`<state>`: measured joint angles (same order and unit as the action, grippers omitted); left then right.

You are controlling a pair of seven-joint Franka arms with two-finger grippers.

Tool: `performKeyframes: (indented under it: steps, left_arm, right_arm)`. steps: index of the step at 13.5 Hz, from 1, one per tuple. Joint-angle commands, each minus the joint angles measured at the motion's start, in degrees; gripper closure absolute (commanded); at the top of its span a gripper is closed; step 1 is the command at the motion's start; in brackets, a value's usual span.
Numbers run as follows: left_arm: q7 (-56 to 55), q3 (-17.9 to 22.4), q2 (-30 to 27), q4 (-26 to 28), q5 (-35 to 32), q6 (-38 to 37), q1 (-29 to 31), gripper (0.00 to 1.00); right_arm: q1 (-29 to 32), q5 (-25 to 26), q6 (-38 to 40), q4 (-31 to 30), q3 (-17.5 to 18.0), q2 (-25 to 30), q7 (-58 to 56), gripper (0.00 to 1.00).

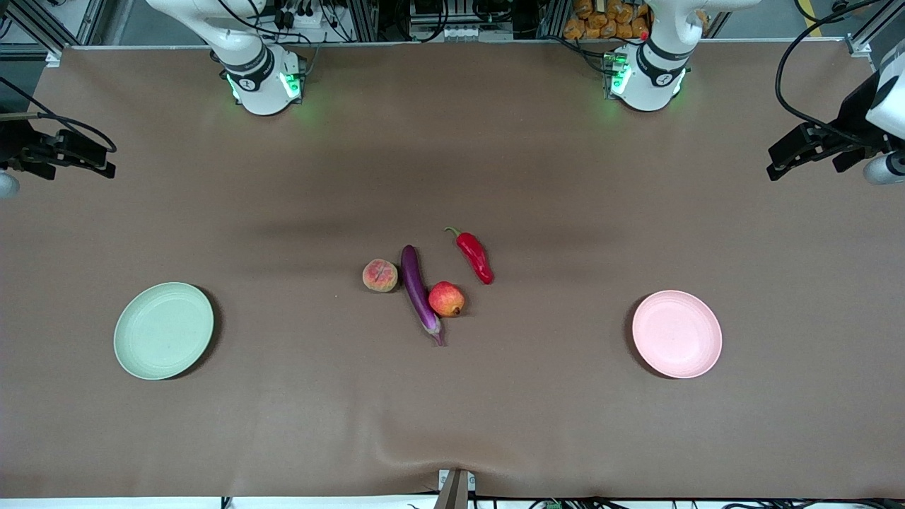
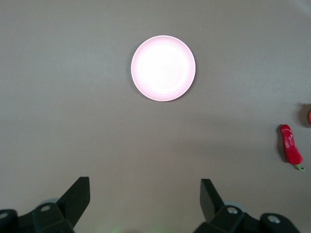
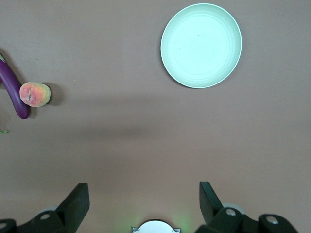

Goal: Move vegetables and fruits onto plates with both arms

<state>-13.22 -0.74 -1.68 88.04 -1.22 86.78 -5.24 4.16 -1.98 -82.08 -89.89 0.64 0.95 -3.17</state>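
Observation:
In the middle of the table the purple eggplant (image 1: pixel 419 293) lies between the peach (image 1: pixel 380 275) and the round red-yellow fruit (image 1: pixel 446 299). The red chili pepper (image 1: pixel 476 256) lies a little farther from the front camera. The green plate (image 1: pixel 163 330) sits toward the right arm's end, the pink plate (image 1: pixel 676 334) toward the left arm's end; both hold nothing. My left gripper (image 2: pixel 145 180) hangs open high over bare table, with the pink plate (image 2: pixel 163 68) and chili (image 2: pixel 290 148) in its view. My right gripper (image 3: pixel 144 185) hangs open high over bare table, seeing the green plate (image 3: pixel 201 45), peach (image 3: pixel 34 94) and eggplant (image 3: pixel 13 92).
The two arm bases (image 1: pixel 265 85) (image 1: pixel 647 78) stand lit green at the table's edge farthest from the front camera. Dark equipment juts in over both ends of the table (image 1: pixel 63 152) (image 1: pixel 820 145). A brown mat (image 1: pixel 452 410) covers the table.

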Motion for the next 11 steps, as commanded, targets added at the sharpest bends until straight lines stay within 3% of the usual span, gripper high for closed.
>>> performKeyframes:
  steps: [1, 5, 11]
  left_arm:
    - [-4.86, -2.32, 3.77, -1.64, -0.01, -0.21, -1.61, 0.00]
    - [-5.93, -6.99, 12.55, -1.73, -0.19, 7.59, -4.77, 0.00]
    - [-23.38, -7.43, 24.07, -1.03, -3.97, 18.15, -18.47, 0.00]
  right_arm:
    - [-1.43, 0.93, 0.25, -0.90, -1.08, 1.16, 0.88, 0.00]
    - [-1.52, 0.93, 0.16, -0.90, -1.08, 0.99, 0.88, 0.00]
    - [-1.52, -0.04, -1.32, -0.90, -0.47, -1.02, 0.97, 0.00]
